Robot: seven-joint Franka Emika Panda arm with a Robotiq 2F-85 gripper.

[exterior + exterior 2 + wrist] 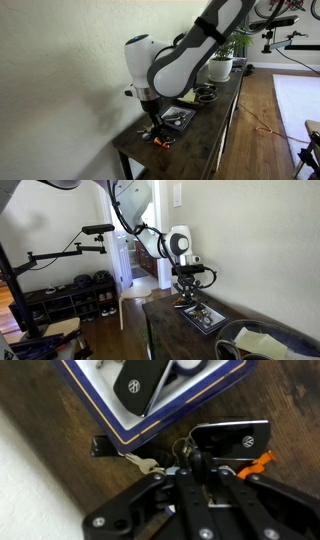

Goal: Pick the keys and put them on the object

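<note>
Indoors, dark wooden table [205,128] (pale wall [60,70]), keys [228,437]

- The arm [188,52] reaches down from the upper right in an exterior view, its white links folded at a bend
- The wrist [178,243] is turned so the tool points straight down
- The black gripper [153,125] hangs upright beneath it, set low
- In the wrist view its fingers are drawn together at the tips, pinched on the keys [228,436]

Home — shoe rack [88,288], potted plant [222,58]
</note>
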